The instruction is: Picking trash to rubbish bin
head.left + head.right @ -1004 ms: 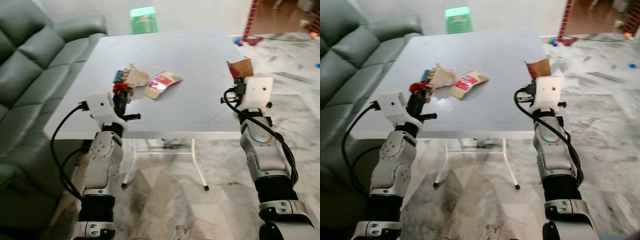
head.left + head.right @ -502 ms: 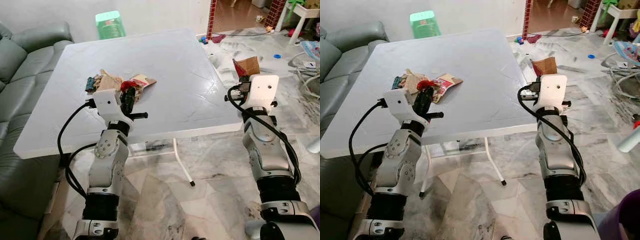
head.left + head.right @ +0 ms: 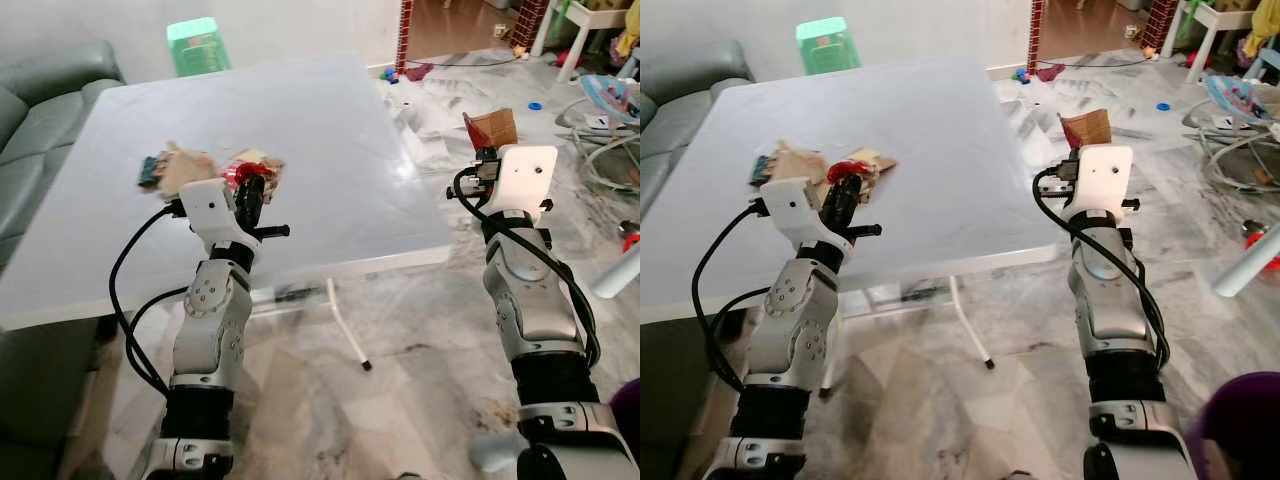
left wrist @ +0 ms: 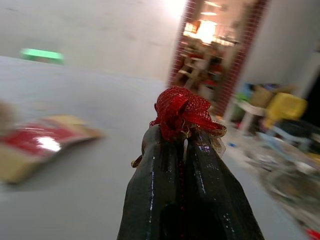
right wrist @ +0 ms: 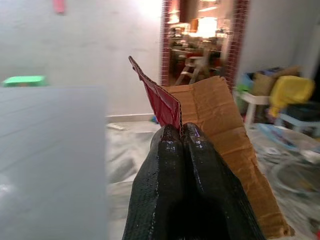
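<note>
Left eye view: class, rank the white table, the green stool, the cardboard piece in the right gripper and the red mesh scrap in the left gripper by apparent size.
1. white table
2. green stool and cardboard piece: alike; the stool stands farther back.
3. red mesh scrap

red mesh scrap (image 4: 182, 109): netted | cardboard piece (image 5: 220, 145): matt | fingers (image 5: 167, 185): glossy

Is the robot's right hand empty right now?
No, the right hand has its two black fingers pressed shut on a folded piece of brown cardboard with a red inner face.
</note>
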Robot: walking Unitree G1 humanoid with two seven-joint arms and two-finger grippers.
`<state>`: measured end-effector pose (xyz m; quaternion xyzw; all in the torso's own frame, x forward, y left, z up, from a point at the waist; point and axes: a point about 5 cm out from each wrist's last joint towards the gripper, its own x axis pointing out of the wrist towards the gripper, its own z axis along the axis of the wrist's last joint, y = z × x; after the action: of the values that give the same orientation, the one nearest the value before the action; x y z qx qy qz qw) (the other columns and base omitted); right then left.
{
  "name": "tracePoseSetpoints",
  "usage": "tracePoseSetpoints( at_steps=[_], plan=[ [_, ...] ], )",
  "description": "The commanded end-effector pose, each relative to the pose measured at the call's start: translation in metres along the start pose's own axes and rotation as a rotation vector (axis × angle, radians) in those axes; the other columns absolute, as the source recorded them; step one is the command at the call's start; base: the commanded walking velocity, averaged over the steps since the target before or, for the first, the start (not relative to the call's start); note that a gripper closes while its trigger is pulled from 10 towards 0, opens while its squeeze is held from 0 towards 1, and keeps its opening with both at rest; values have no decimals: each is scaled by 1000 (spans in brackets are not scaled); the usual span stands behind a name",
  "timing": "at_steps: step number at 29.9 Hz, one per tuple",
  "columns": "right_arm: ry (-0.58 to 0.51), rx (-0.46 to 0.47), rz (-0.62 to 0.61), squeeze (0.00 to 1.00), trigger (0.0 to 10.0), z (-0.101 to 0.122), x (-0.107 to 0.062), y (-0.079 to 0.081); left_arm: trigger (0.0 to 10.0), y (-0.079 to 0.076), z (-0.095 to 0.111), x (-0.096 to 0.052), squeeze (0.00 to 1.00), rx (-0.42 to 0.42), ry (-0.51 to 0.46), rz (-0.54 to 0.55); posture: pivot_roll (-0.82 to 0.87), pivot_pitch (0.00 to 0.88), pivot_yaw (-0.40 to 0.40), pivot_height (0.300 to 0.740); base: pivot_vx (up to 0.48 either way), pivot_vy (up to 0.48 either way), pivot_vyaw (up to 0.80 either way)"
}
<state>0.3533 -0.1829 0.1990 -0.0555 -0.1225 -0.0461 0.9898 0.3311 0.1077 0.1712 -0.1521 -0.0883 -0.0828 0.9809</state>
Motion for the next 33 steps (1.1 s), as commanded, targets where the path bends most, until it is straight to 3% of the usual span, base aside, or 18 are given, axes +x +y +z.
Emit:
tracePoseSetpoints(
  at_steps=[1, 16, 33],
  plan=[
    [-22, 7, 10, 0, 0, 6, 1, 5, 0, 6, 5, 1, 0, 5, -12, 6, -87, 37, 77, 740, 0, 0, 0],
    [-19, 19, 1, 0, 0, 7, 2, 5, 0, 10, 7, 4, 0, -6, -10, 19, -85, 40, 80, 740, 0, 0, 0],
    [-17, 25, -7, 0, 0, 7, 3, 4, 0, 10, 6, 4, 0, -13, 7, 13, -78, 35, 83, 740, 0, 471, 0]
  ],
)
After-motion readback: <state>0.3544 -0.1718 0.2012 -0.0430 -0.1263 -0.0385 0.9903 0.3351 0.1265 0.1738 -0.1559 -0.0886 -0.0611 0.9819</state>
